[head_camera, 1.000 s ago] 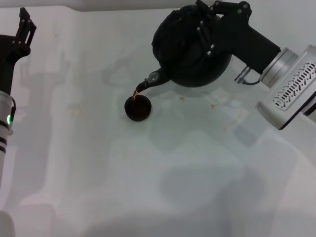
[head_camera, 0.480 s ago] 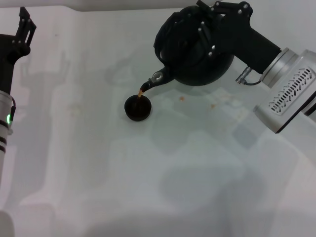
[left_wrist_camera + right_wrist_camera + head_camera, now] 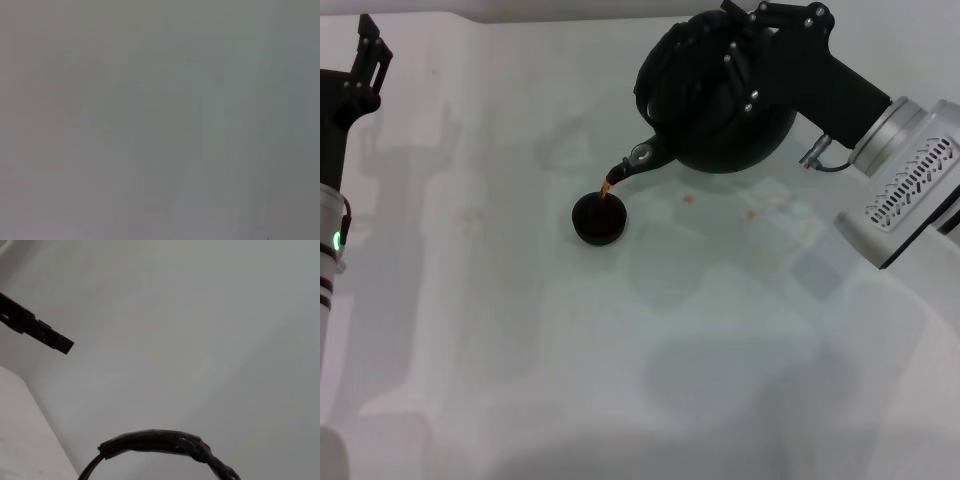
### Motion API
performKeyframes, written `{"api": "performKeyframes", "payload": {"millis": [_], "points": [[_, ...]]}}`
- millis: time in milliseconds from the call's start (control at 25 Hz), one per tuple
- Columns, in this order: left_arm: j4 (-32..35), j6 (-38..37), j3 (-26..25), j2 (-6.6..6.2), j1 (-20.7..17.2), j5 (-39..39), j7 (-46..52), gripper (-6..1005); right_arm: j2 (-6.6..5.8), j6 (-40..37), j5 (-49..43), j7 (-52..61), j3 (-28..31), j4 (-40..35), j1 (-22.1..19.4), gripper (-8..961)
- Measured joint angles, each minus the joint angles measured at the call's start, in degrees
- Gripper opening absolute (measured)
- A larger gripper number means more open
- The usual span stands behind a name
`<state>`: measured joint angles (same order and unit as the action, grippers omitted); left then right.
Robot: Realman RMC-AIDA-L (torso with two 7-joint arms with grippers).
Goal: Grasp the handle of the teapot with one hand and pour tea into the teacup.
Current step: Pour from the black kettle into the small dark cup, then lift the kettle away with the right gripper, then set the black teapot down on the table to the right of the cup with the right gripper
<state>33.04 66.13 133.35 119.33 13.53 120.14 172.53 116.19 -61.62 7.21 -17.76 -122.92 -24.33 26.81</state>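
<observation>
The right gripper (image 3: 735, 45) has its fingers clamped on the thick black arched handle (image 3: 165, 442) of the big round black teapot (image 3: 715, 95), tipped near the white table's (image 3: 620, 380) far edge. A thin reddish-brown stream of tea (image 3: 608, 188) falls into the tiny black teacup (image 3: 599, 218). The left gripper (image 3: 365, 55) waits at the far left corner; its fingers stand open.

The far right of the bench (image 3: 650, 400) is taken up by the right hand (image 3: 735, 60), clamped on the handle (image 3: 160, 442) of the tilted teapot (image 3: 715, 95), with its arm slanting off to the right edge. Just under the spout, the teacup (image 3: 599, 219) and the thin stream of tea (image 3: 609, 187) block the middle. The left hand (image 3: 365, 60) stands at the far left edge. Between them, and across the whole near half, the bench lies open.
</observation>
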Motion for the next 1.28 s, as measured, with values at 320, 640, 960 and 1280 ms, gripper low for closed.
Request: {"api": "performKeyframes", "payload": {"millis": [320,640,960,1280], "points": [[0.0,-0.3,-0.2,0.03,0.0,0.0,0.0,879,0.00,0.0,0.7,0.7,0.1,0.4,0.0,117],[0.0,-0.4,-0.1,0.03,0.0,-0.1,0.0,879,-0.07,0.1,2.0,7.2,0.0,1.5,0.0,121],[0.0,-0.5,-0.2,0.03,0.0,-0.3,0.0,880,-0.26,0.8,2.0,19.3,-0.2,2.7,0.0,125],[0.0,-0.3,0.2,-0.06,0.0,-1.5,0.0,880,-0.26,0.3,4.5,28.6,0.2,2.4,-0.2,129]]}}
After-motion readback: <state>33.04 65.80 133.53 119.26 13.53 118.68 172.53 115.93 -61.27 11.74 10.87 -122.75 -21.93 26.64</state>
